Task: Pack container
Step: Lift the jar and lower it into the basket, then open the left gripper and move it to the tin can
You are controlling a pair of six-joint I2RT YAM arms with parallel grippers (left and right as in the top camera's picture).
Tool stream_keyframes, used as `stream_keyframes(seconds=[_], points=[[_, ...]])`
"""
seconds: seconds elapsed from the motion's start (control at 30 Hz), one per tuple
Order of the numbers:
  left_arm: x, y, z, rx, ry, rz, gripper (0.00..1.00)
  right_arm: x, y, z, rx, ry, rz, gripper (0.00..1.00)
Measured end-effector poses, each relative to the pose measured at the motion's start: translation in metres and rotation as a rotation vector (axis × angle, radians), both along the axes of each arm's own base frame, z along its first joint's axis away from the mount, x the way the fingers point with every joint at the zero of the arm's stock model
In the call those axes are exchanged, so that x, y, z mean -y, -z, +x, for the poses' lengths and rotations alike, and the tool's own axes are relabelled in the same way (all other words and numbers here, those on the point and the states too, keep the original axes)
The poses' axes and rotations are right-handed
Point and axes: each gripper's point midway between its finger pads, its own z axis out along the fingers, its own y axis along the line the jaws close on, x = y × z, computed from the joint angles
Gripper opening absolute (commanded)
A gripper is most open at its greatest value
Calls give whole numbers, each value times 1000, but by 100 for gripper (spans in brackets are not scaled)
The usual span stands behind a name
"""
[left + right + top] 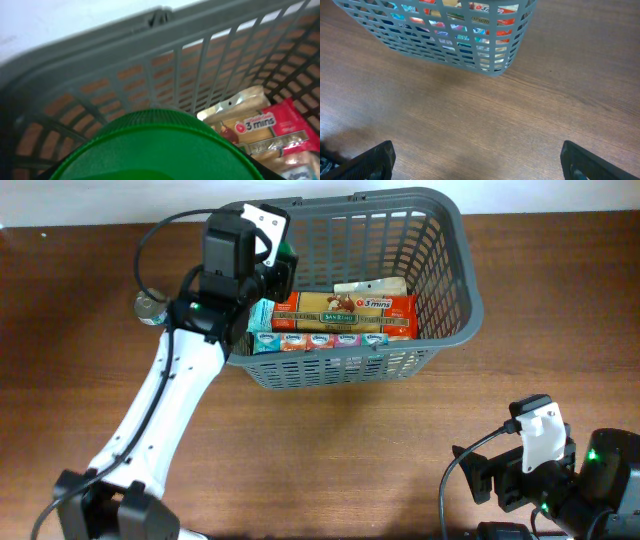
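Note:
The container, a large dark grey lattice basket [455,240], stands at the back of the table; its wall also shows in the left wrist view [100,55] and in the right wrist view [470,50]. My left gripper [272,268] is over the basket's left end, shut on a jar with a green lid [287,255]. That lid [160,150] fills the bottom of the left wrist view and hides the fingers. A red "3 mins" packet [345,308] [265,125] and a row of tissue packs [320,340] lie inside. My right gripper [477,155] is open and empty above bare table at the front right [505,480].
A small round metal object [150,307] lies on the wooden table left of the basket, beside my left arm. A beige bag [375,286] lies behind the red packet. A black cable loops from the right arm at the front edge [450,480].

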Motion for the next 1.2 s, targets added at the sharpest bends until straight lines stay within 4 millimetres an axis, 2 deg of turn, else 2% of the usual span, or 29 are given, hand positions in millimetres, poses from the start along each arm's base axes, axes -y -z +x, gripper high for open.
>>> stream_keyframes(seconds=[0.07,0.1,0.37,0.5,0.6,0.7,0.77,0.87,0.93,1.03,1.2], points=[[0,5,1,-10,0,3,75,0,0,0,0,0,0,99],[0,5,1,-9,1,6,97,0,0,0,0,0,0,99],[-1,-14,-3,12,1,-1,99,0,0,0,0,0,0,99],[-9,-49,-16,71,-16,-8,99,0,0,0,0,0,0,99],[-26,-86,-32,153,-75,-2,99,0,0,0,0,0,0,99],[-56,-127,-50,247,-185,12,99,0,0,0,0,0,0,99],[-86,-148,-63,291,-281,20,99,0,0,0,0,0,0,99],[-144,-159,-78,296,-457,31,99,0,0,0,0,0,0,99],[-185,-150,-85,252,-582,39,99,0,0,0,0,0,0,99],[-229,-129,-89,176,-707,47,99,0,0,0,0,0,0,99],[-281,-90,-83,59,-827,46,99,0,0,0,0,0,0,99]])
